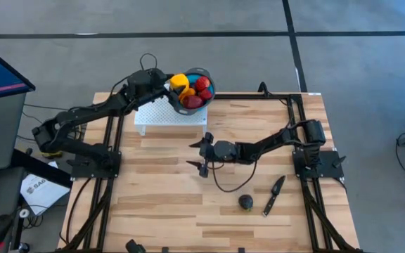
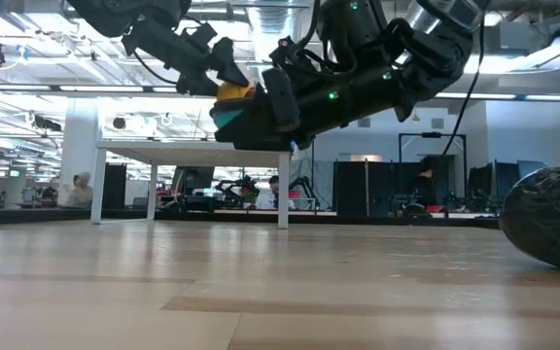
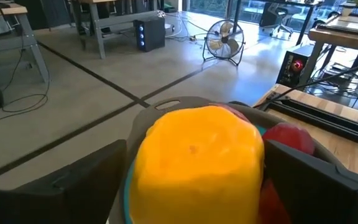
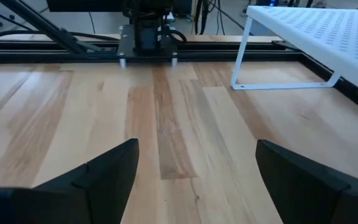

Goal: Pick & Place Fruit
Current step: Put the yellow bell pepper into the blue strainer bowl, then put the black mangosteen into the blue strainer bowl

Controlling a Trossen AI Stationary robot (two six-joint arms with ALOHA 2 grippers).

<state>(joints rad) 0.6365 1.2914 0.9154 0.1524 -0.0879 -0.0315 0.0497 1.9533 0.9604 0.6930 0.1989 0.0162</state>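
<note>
I have the left gripper (image 1: 169,86) at the bowl (image 1: 210,86), which sits on the white perforated rack (image 1: 162,114) at the table's far edge. In the left wrist view its fingers (image 3: 73,180) flank the big yellow fruit (image 3: 197,162) on both sides, spread wide; I cannot tell whether they touch it. The yellow piece sits on top of the pile at the bowl's far-left rim, with red fruit (image 1: 202,84) and an orange piece (image 1: 187,93) packed beside it.

My right gripper (image 1: 202,156) hovers over mid-table, fingers (image 4: 98,174) wide apart with nothing between them, only bare planks ahead up to the rack's leg.

One dark purple fruit (image 1: 245,202) lies alone near the front of the table (image 1: 160,204), just beside the black-handled knife (image 1: 273,194). The boards between the right gripper and that fruit are open, and the black frame rails (image 1: 297,126) border both sides.
</note>
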